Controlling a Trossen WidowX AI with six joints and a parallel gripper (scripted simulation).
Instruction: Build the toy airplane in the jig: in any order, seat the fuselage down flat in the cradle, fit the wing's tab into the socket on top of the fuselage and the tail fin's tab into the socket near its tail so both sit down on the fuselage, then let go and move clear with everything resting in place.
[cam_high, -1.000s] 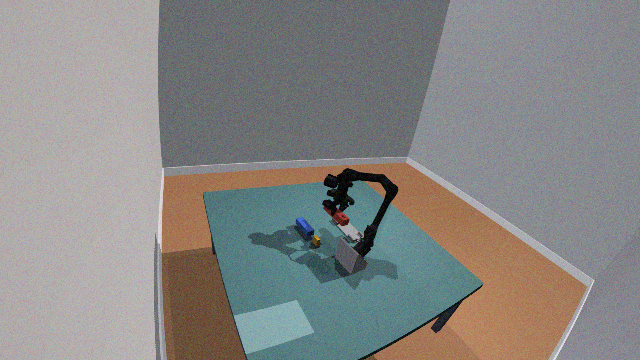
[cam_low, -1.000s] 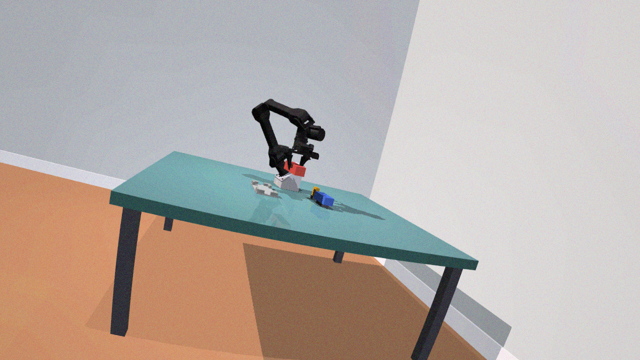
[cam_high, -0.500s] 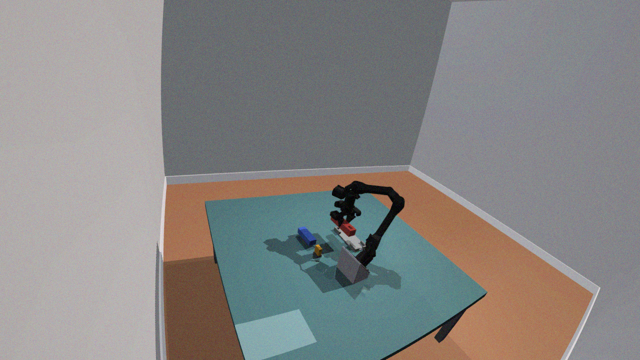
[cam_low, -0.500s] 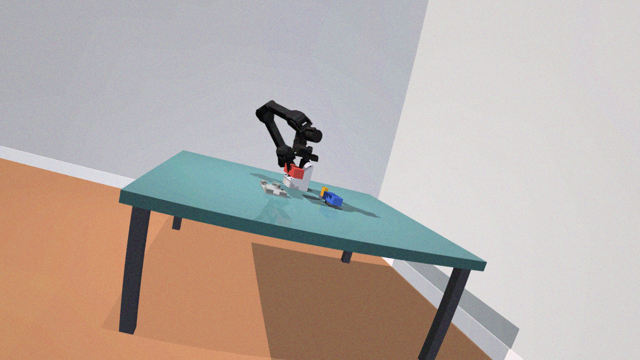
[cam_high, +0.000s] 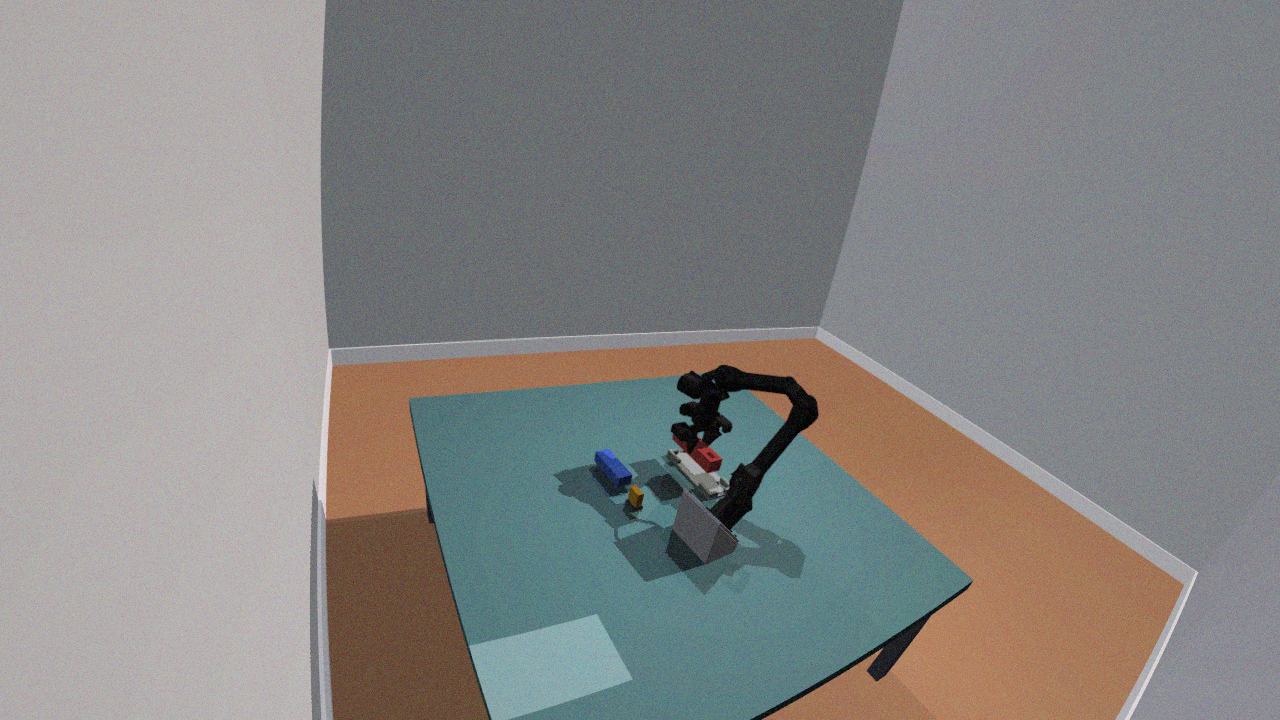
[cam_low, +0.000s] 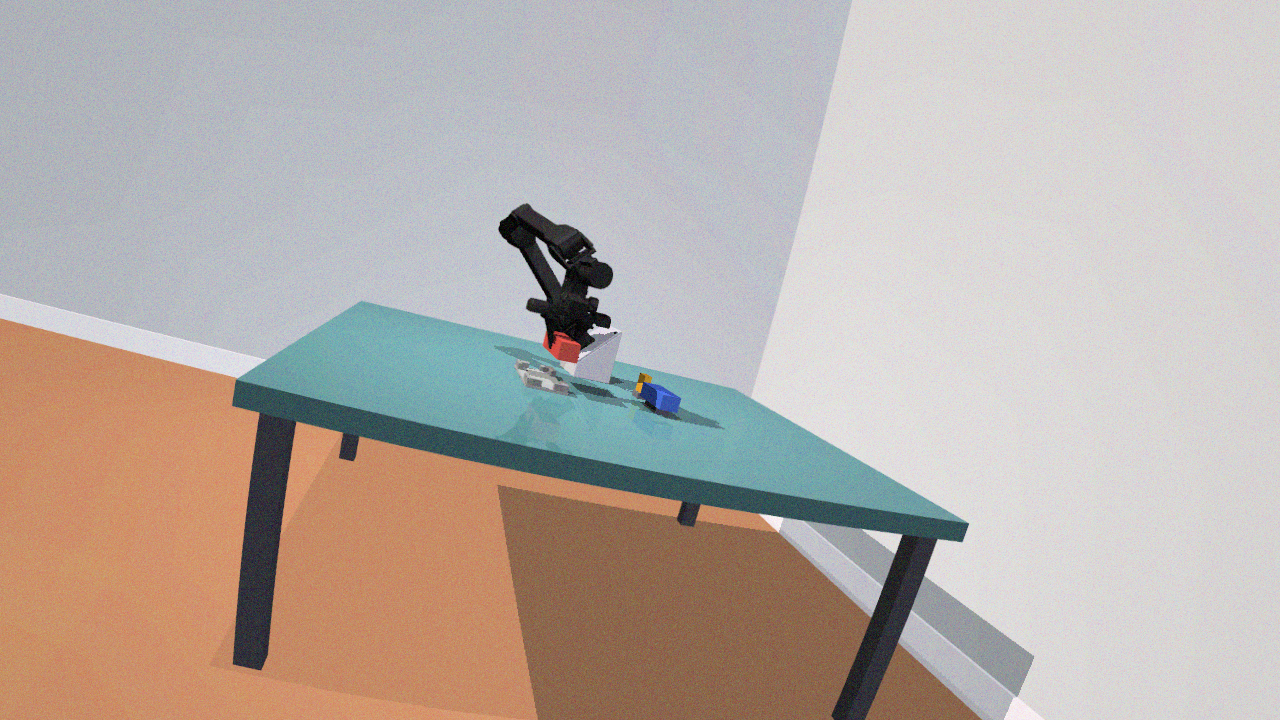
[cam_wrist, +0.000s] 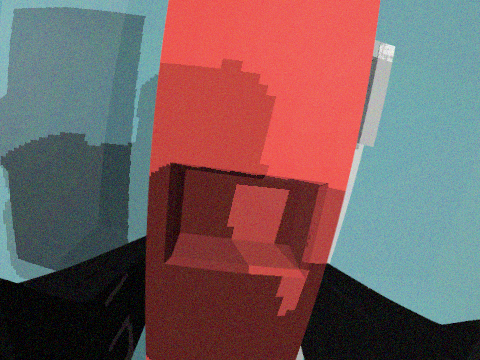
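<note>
Probably the red fuselage (cam_high: 707, 457) (cam_low: 563, 346) (cam_wrist: 300, 115) is light and stiff, its flat sides perhaps a little slippery, so a square hold low across both flanks should suit it, with the top socket left uncovered; the gripper (cam_high: 699, 445) (cam_low: 570, 345) has it clasped between its fingers, above the counter (cam_high: 537, 573) (cam_low: 716, 456) and near the pale cradle (cam_high: 693, 472) (cam_low: 542, 377) (cam_wrist: 376, 100), not seated; the wrist view alone looks down into the socket, yet it hides most of the cradle behind the fuselage, while the exterior view shows the raised body apart from the cradle, and the top view adds the blue wing (cam_high: 613, 469) (cam_low: 660, 397) and orange tail fin (cam_high: 635, 497) (cam_low: 643, 380), which the wrist view lacks
</note>
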